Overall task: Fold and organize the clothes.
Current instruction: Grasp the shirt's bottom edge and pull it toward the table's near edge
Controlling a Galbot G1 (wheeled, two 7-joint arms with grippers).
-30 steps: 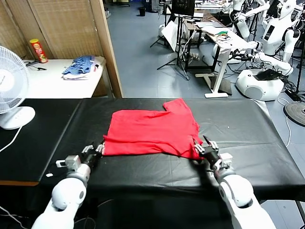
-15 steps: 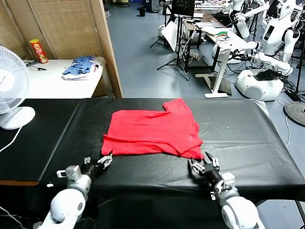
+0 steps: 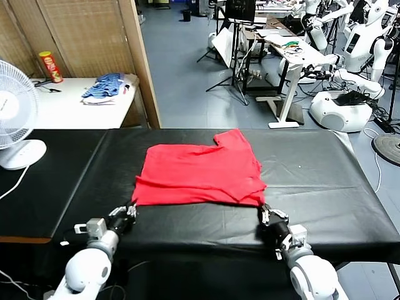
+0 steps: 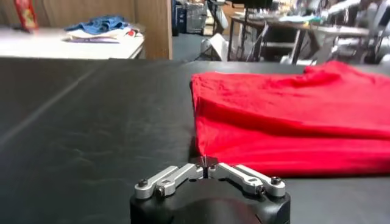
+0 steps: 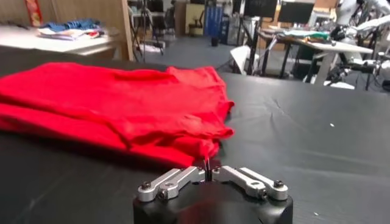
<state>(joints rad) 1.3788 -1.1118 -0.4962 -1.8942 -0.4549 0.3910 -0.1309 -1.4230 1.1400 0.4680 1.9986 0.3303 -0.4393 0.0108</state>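
A long table covered in black sheet (image 3: 325, 181) fills the foreground. On it, near the far edge and about midway across, lies the red T-shirt (image 3: 200, 174), folded into a rough rectangle with one sleeve projecting toward the far side.

The left gripper (image 3: 129, 211) sits low at the shirt's near left corner, its fingers brought together; in the left wrist view the fingertips (image 4: 206, 163) meet right at the hem's corner, though whether cloth is pinched between them cannot be told.

The right gripper (image 3: 267, 215) sits at the near right corner, likewise clenched; in the right wrist view its tips (image 5: 208, 168) close just at the edge of the bunched red fabric, and a grip on it cannot be confirmed.

To the left, a white desk fan (image 3: 14, 119) stands on the black surface. Behind it, a white side table (image 3: 75, 109) bears a blue-and-white striped garment pile (image 3: 105, 86) and a red snack canister (image 3: 50, 66). A wooden folding screen (image 3: 87, 34) backs that table. Beyond, grey floor (image 3: 187, 81), desks with equipment (image 3: 281, 44) and other white robots (image 3: 356, 56) occupy the room.
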